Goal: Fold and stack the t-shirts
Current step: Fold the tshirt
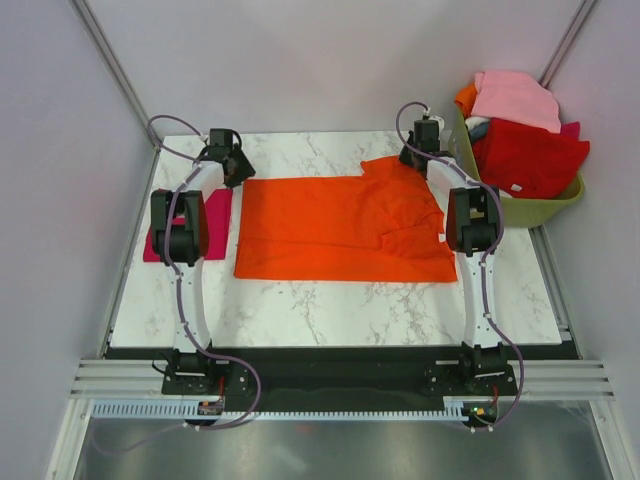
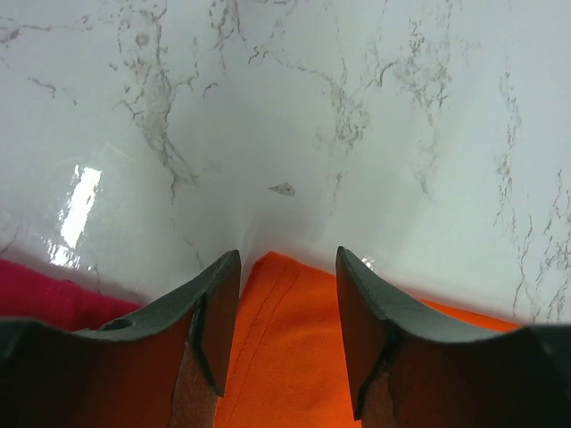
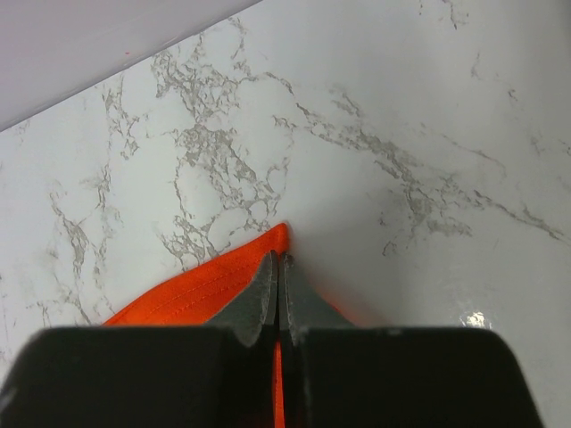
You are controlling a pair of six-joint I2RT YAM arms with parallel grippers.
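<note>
The orange t-shirt [image 1: 340,228] lies spread across the middle of the marble table [image 1: 330,310], its right part bunched and folded over. My left gripper [image 1: 235,165] is open at the shirt's far left corner; the left wrist view shows that hemmed corner [image 2: 285,348] between the two fingers [image 2: 201,330]. My right gripper [image 1: 418,152] is shut on the shirt's far right hem corner [image 3: 241,276], pinched between the fingertips [image 3: 268,290]. The crimson-magenta t-shirt [image 1: 215,222] lies folded flat at the table's left edge, partly hidden under my left arm; it also shows in the left wrist view [image 2: 53,299].
A green basket [image 1: 535,205] beside the table's far right corner holds red, pink and orange clothes. White walls stand close on the left, the right and behind the table.
</note>
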